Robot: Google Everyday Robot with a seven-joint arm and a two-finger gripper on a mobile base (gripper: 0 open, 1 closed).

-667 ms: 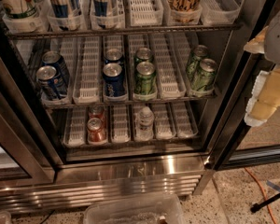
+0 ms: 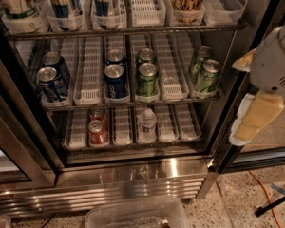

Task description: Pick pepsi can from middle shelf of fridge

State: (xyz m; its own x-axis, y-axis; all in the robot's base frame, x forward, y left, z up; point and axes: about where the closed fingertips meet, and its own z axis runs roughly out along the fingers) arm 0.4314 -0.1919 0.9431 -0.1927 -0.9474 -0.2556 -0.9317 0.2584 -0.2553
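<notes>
A pepsi can (image 2: pixel 115 81) stands upright at the front of a white lane tray near the centre of the middle shelf (image 2: pixel 175 99) of the fridge (image 2: pixel 133 177), with a second blue can (image 2: pixel 115 57) directly behind it in the same lane. Two more blue cans (image 2: pixel 51 83) sit one behind the other in a lane at the left end of that shelf. Just right of the pepsi can, in the next lane, is a pair of green cans (image 2: pixel 147 78), and another green pair (image 2: pixel 207 76) stands at the right end. On the shelf below are two red cans (image 2: pixel 98 132) and a small clear bottle (image 2: pixel 147 125); the shelf above carries tall cans. The gripper (image 2: pixel 240 101) hangs outside the fridge at the right edge of the view, in front of the dark door frame and well apart from the pepsi can; its two tan pads (image 2: pixel 257 118) stand spread apart with nothing between them. A clear plastic bin (image 2: pixel 133 215) sits on the speckled floor below the stainless base, and an orange cable (image 2: pixel 265 191) runs across the floor at lower right.
</notes>
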